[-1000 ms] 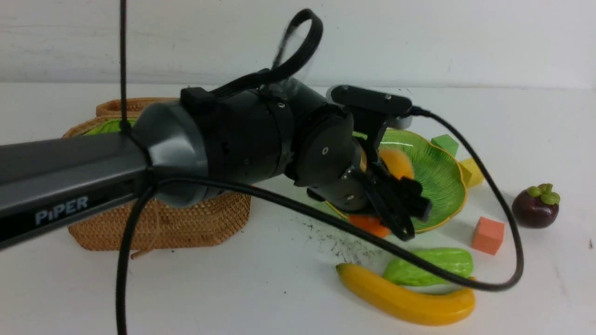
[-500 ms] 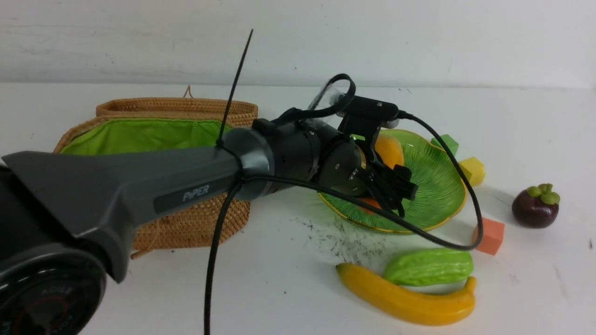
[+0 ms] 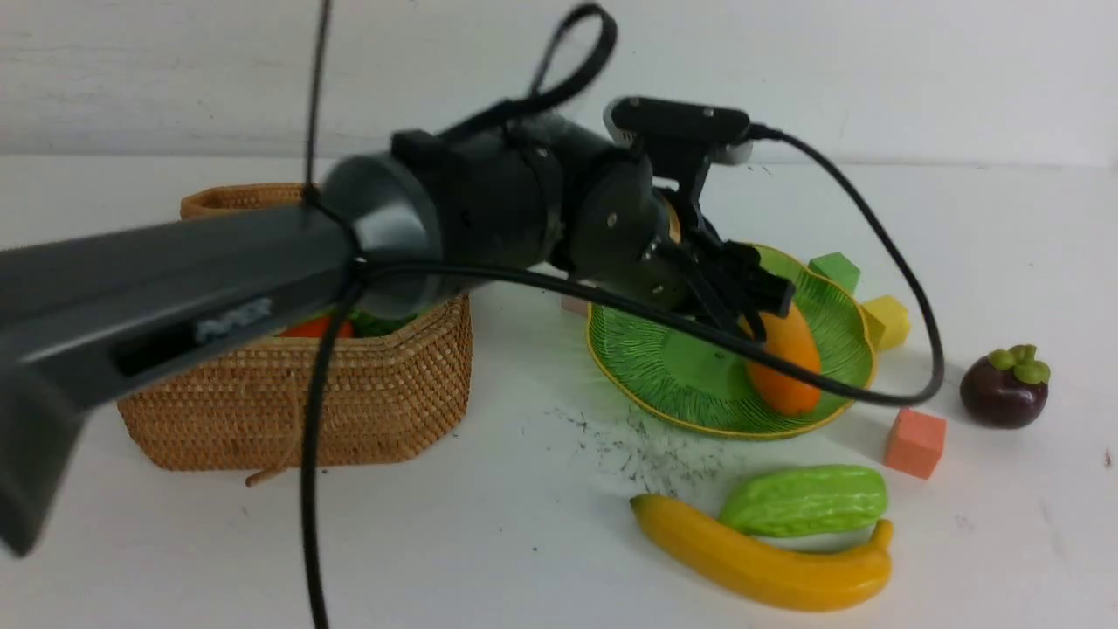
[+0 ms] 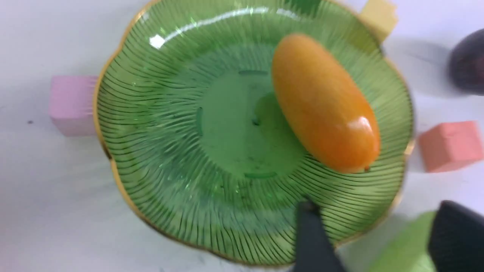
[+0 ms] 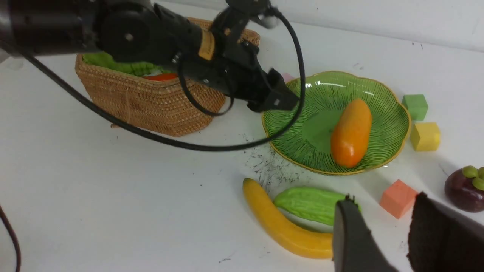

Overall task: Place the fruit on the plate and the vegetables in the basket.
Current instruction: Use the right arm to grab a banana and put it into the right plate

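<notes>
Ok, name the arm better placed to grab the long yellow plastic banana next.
Right, probably. The right gripper is open with the yellow banana in view well below its fingers; the left gripper hangs over the ribbed green glass plate.

A white table (image 3: 524, 559) is stretching across the whole scene, meeting a plain white wall (image 3: 873, 70) at the far edge. Soft, even light is falling on it — dark specks (image 3: 638, 454) are lying scattered near the middle.

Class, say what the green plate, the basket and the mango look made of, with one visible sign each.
Plate: likely glass, glossy; sharp highlights, translucent ribs. Basket: woven wicker, matt; visible weave. Mango: probably plastic, smooth and shiny; a highlight spot.
</notes>
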Robot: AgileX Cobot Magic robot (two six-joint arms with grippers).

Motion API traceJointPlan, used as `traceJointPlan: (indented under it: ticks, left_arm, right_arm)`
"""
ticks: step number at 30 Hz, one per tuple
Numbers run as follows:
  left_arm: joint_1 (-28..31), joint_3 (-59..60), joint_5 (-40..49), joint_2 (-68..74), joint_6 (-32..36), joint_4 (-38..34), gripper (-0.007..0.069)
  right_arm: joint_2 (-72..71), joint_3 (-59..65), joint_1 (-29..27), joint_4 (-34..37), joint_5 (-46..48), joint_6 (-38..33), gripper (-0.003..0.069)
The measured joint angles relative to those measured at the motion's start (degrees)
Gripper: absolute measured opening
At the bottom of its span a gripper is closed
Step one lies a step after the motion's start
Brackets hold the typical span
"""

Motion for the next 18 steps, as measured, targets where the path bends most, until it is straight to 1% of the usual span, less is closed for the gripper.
traceJointPlan:
  ticks: [1, 2, 3, 4, 5, 7, 9, 11, 12, 14, 16, 18]
  left_arm:
    - [-0.15, 0.0, 2.52, -2.04, 0.0, -0.17, 0.0259]
    - [-0.15, 0.0, 2.98, -2.37, 0.0, -0.29, 0.0244]
    - [-0.4, -0.06, 7.0, -4.85, 0.0, -0.53, 0.0129]
    - [-0.46, -0.11, 9.18, -6.34, 0.1, -0.75, 0.0059]
    - [-0.55, -0.11, 11.91, -7.67, 0.37, -0.92, 0.001]
    - [-0.68, -0.11, 17.5, -9.96, 1.46, -1.6, -0.0013]
    - [-0.71, -0.11, 22.56, -11.86, 3.06, -1.6, -0.0013]
    - [-0.71, 0.54, 25.74, -14.5, 4.23, -1.6, -0.0013]
    - [-0.71, 0.54, 25.89, -14.84, 4.32, -1.6, -0.0013]
    - [-0.71, 4.0, 26.42, -20.32, 5.01, -1.6, -0.0013]
    - [-0.71, 6.28, 26.25, -23.98, 5.39, -1.6, -0.0013]
    - [-0.71, 11.67, 25.51, -29.82, 5.59, -1.99, -0.0013]
  right_arm:
    - [0.0, 0.0, 0.0, 0.2, 0.37, 0.0, 0.0235]
    - [0.0, 0.0, 0.0, 0.26, 0.37, 0.0, 0.0235]
    - [0.0, 0.0, 0.0, 0.77, 0.73, 0.0, 0.0235]
    - [0.0, -0.04, 0.0, 1.25, 1.02, 0.0, 0.0235]
    - [0.0, -0.04, 0.01, 1.57, 1.35, 0.0, 0.0235]
    - [0.0, -0.04, 0.2, 2.29, 2.09, 0.0, 0.0235]
    - [0.07, -0.04, 0.32, 3.02, 3.19, 0.0, 0.0235]
    - [0.72, -0.04, 0.32, 3.2, 4.85, 0.0, 0.0235]
    - [0.72, -0.04, 0.32, 3.2, 5.09, 0.0, 0.0235]
    - [2.65, -0.04, 0.38, 3.57, 7.77, -0.34, 0.0235]
    - [3.93, -0.04, 0.38, 3.91, 8.41, -1.26, 0.0235]
    - [7.14, -0.04, 0.38, 4.22, 8.52, -3.76, 0.0235]
